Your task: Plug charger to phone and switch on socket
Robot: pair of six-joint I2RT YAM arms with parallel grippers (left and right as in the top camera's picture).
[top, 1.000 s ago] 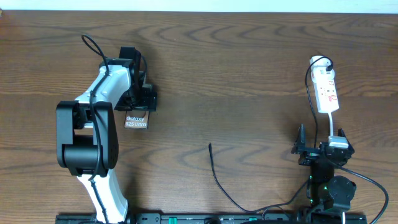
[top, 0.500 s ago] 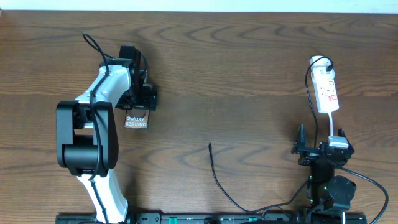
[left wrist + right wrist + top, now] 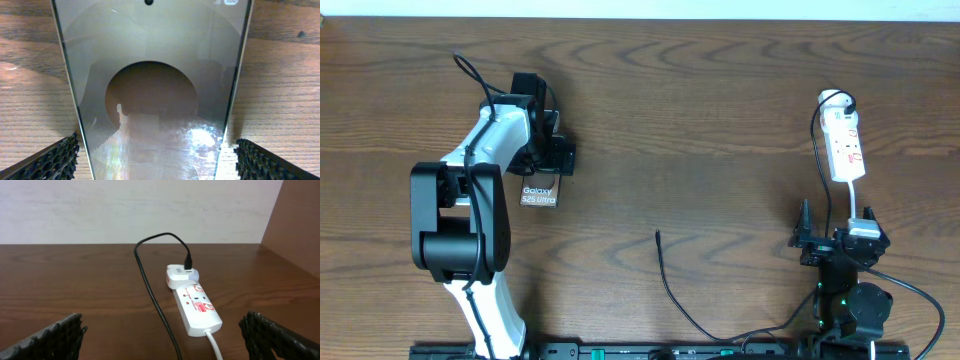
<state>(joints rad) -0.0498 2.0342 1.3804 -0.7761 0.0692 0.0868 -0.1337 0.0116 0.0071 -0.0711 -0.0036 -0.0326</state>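
Observation:
The phone (image 3: 540, 196) lies flat on the table at the left, its white lettering showing below my left gripper (image 3: 549, 163). In the left wrist view the phone (image 3: 152, 100) fills the frame and the left gripper (image 3: 157, 160) is open astride it, with a gap between each finger and the phone's edge. The charger (image 3: 666, 282) trails across the front middle and its plug tip (image 3: 658, 235) lies loose on the wood. The socket (image 3: 846, 146) sits at the right; the right gripper (image 3: 835, 240) stands open in front of it, holding nothing. The socket (image 3: 197, 307) lies ahead of the right gripper (image 3: 162, 345).
A white adapter (image 3: 180, 275) is plugged into the socket's far end, and a black cable (image 3: 150, 290) loops from it toward me. The socket's white lead (image 3: 215, 345) runs out at the near end. A pale wall (image 3: 150, 210) stands behind the table.
The left gripper has edged very slightly forward over the phone. The right arm, the charger and the socket have not moved.

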